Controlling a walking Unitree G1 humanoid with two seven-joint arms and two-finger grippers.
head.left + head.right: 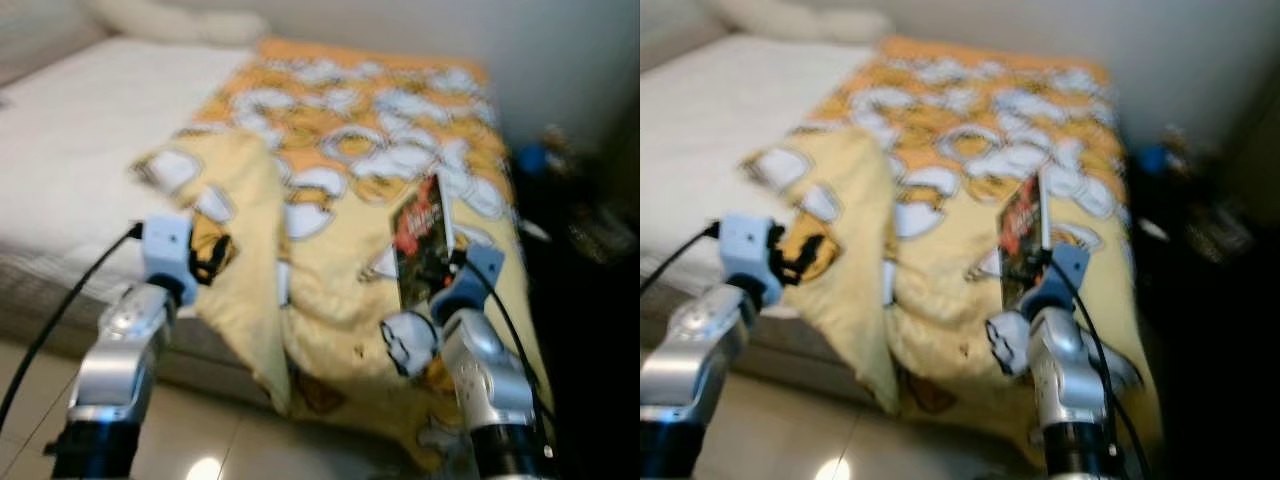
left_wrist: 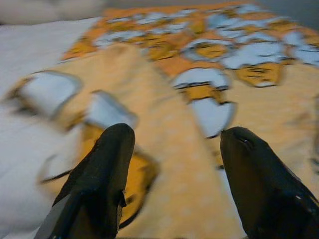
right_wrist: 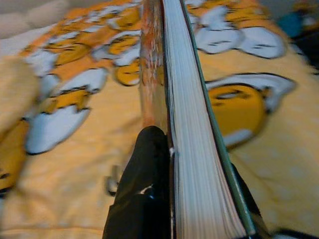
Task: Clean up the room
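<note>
My right gripper [image 1: 432,282] is shut on a book [image 1: 422,238] with a dark red cover, held upright above the yellow and orange patterned blanket [image 1: 380,150]. In the right wrist view the book's white page edges [image 3: 192,129] run straight out between the black fingers [image 3: 144,184]. My left gripper [image 2: 174,149] is open, its fingers [image 2: 107,169] spread over a folded-back flap of the blanket [image 1: 235,215] near the bed's front edge, with nothing between them.
The bed [image 1: 70,130] has a bare white sheet on the left and pillows [image 1: 170,20] at its head. A dark area with a blue object [image 1: 532,158] lies right of the bed. Pale tiled floor [image 1: 200,440] runs below the bed's front edge.
</note>
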